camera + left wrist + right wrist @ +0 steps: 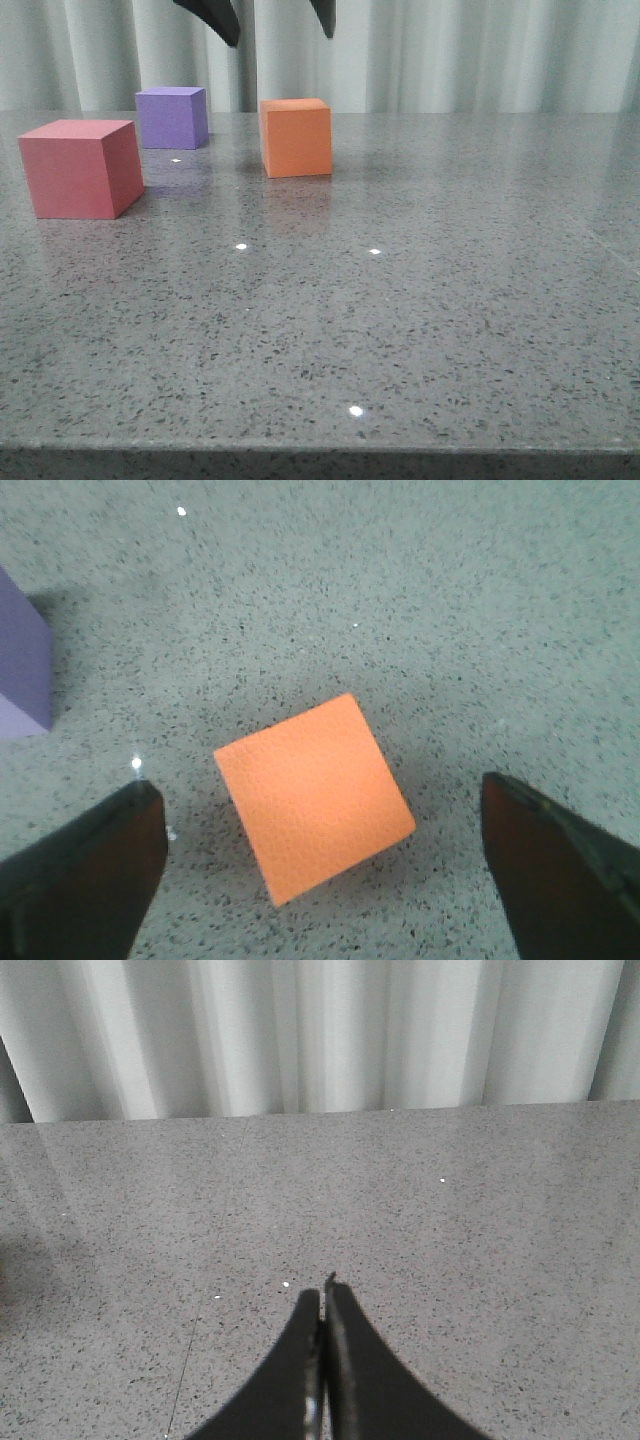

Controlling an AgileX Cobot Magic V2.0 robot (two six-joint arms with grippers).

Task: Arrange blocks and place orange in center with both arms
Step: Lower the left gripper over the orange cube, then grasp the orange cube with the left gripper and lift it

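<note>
The orange cube (296, 137) stands on the grey speckled table, at the back and left of the middle. The purple cube (172, 117) is behind and to its left, and the pink-red cube (82, 167) is nearer, at the far left. My left gripper (275, 25) hangs open above the orange cube, with only its two fingertips showing at the top edge. In the left wrist view the orange cube (313, 797) lies turned between the wide-open fingers (85, 880), untouched, with the purple cube (20, 670) at the edge. My right gripper (325, 1295) is shut and empty over bare table.
The grey table (420, 320) stretches to the right and front of the cubes. White curtains (450, 50) hang behind its far edge. The table's front edge runs along the bottom of the front view.
</note>
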